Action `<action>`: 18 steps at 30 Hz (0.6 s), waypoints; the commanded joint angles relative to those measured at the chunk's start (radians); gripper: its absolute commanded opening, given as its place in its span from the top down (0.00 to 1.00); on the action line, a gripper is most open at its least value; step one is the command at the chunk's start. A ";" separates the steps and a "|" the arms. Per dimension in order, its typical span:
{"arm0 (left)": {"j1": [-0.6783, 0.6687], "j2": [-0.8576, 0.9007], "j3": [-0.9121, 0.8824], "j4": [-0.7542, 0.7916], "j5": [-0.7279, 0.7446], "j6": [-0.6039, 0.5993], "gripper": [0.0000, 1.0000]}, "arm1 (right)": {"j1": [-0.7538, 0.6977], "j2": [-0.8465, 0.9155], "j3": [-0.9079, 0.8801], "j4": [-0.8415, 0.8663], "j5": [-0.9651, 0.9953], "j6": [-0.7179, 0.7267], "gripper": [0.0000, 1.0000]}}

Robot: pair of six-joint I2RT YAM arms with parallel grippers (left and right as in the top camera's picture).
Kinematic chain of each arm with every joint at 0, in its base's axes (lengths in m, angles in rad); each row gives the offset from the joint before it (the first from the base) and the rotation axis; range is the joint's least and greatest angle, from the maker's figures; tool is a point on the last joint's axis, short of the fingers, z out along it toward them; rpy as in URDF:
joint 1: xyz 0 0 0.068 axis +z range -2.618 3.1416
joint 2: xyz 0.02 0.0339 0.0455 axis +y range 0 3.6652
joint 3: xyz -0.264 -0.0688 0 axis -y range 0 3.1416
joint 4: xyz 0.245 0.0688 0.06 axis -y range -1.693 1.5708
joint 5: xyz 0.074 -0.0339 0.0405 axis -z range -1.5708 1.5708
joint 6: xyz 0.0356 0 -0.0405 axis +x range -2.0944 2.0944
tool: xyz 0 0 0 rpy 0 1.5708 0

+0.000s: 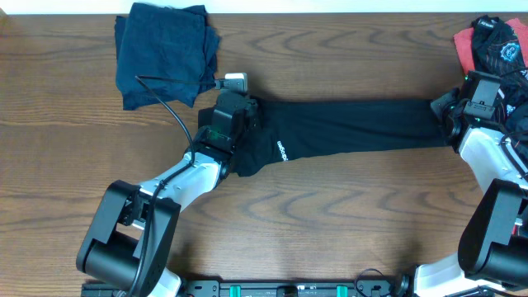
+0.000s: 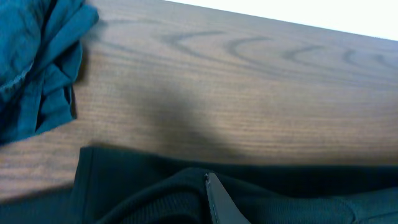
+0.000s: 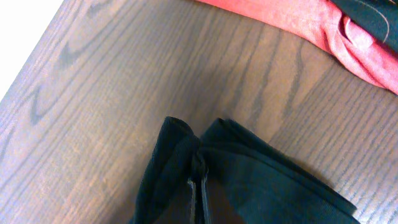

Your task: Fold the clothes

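1. Overhead view: the wooden table [image 1: 330, 214] carries everything. Read the layout as a work lane in the middle with stock at the far corners.
2. The black shirt [image 1: 355, 124] lies across the middle of the table, drawn into a long band between the two arms. You can judge this as a stretch to flatten it before the next fold. The fabric looks smooth along the band and narrower toward the right end.
3. The navy pile [image 1: 161, 54] sits at the far left, roughly squared, apparently finished work set clear of the lane.
4. The red and black heap [image 1: 487, 37] sits crumpled at the far right, apparently waiting.
5. The left gripper [image 1: 246, 111] is clamped on the band's left end. In the left wrist view one finger [image 2: 214, 199] presses into dark fabric.
6. The right gripper [image 1: 441, 115] pinches the right end. In the right wrist view the cloth bunches at the closed fingers [image 3: 199, 186].
7. The white lettering [image 1: 281, 151] shows near the left end.
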 commanded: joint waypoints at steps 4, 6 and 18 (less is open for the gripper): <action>0.010 0.026 0.018 0.049 -0.035 0.016 0.92 | 0.021 0.033 0.019 0.020 0.032 0.017 0.98; 0.010 0.034 0.018 0.049 -0.035 0.016 0.74 | 0.022 0.040 0.019 0.022 0.033 0.017 0.93; 0.012 0.010 0.018 0.047 -0.035 0.058 0.30 | 0.008 0.025 0.072 -0.003 -0.024 -0.135 0.01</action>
